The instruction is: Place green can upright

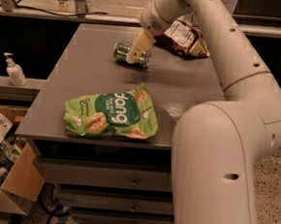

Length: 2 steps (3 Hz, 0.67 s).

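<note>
The pale cream tool (133, 56) at the end of the white jointed robot arm (219, 37) is down over the far part of the flat grey counter (86, 61). It slants from upper right to lower left, and its tip lies across the front of the small dark green metal drink can (121, 51). I cannot tell from this view whether the tool is open, closed, or has any hold of the can. It shows only that the tip overlaps the middle of the can's side.

The can lies on its side on the counter, not upright. Its length runs roughly left to right, and a silver rim shows at its right end.

Just beyond the can and to its right, a crumpled brown snack bag with a pale label (184, 38) rests near the counter's back edge, partly hidden by the wrist of the arm.

Well apart from the can, a flat bright-green snack bag printed "dang" (111, 115) lies near the front edge, left of centre.

The arm bends back to the robot's large white rounded body (213, 178), which covers the counter's front right corner. Grey drawers (101, 176) with small handles sit under the counter.

At the far left a white pump bottle (15, 70) stands on a lower ledge. Below it an open brown cardboard box (8, 181) sits on the speckled floor.
</note>
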### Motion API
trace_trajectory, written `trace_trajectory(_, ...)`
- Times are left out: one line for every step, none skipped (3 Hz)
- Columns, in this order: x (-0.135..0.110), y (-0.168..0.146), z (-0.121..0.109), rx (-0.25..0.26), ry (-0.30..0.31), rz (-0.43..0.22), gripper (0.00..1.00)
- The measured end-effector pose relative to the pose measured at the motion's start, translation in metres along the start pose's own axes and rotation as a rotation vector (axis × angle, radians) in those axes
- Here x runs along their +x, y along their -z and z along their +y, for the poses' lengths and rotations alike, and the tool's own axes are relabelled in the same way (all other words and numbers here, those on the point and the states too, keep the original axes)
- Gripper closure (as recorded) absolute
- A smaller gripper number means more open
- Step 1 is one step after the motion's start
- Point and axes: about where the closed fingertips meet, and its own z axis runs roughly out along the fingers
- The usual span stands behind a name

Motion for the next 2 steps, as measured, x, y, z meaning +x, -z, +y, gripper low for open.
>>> trace_trajectory(-0.01,-0.015,0.005,-0.039,0.012,0.06,0.0)
trace_trajectory(-0.015,-0.028,0.01,-0.066,0.013,0.116,0.0)
